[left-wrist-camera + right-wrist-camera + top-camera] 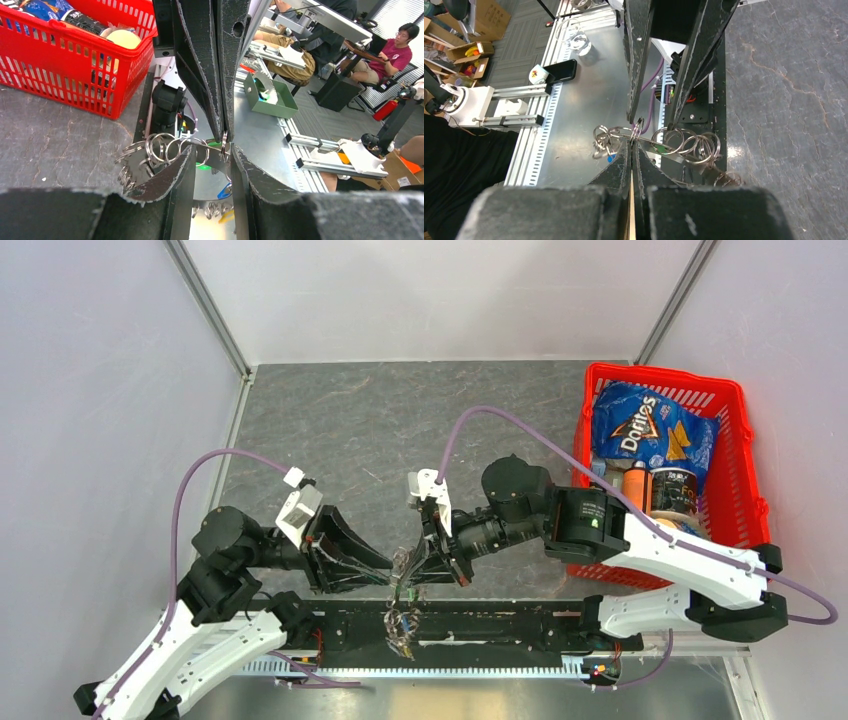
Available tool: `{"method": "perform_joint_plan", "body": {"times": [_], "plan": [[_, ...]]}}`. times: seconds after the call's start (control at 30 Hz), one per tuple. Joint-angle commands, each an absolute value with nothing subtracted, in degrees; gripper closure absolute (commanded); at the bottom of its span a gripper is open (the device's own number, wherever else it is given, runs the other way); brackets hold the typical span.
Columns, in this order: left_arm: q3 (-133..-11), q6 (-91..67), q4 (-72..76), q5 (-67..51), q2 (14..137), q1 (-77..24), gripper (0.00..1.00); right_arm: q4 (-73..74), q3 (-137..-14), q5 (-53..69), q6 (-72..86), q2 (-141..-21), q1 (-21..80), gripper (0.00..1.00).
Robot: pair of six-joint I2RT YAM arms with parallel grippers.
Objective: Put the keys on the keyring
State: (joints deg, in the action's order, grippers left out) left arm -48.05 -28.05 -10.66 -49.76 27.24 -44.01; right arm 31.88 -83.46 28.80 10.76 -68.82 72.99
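At near edge of table (330,440), right pincer (631,145) clamped on keyring (684,145), left pincer (214,148) half-open astride it.

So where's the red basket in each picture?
Top external: the red basket is at the far right.
Left wrist: it fills the upper left corner.
Right wrist: not in it.
Shared landmark: the keyring, a bunch of silver rings near the middle of all three views.

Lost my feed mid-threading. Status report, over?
Right gripper shut on keyring. Left gripper open, up against the rings. Green key glimpsed below them, threading unclear. Red basket well clear.
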Motion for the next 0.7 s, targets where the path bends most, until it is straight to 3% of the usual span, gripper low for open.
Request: {"method": "perform_joint_plan", "body": {"times": [0.0,0.67], "plan": [[-49.48,-25.19,-11.31,-51.50,27.58,-44.02,0.62,29.26,-87.58,29.55,11.63,-69.34,72.96,1.00],[-50.18,-24.74,-11.38,-52.47,28.06,-43.95,0.69,31.53,-90.44,29.14,11.34,-72.25,73.04,1.00]]}}
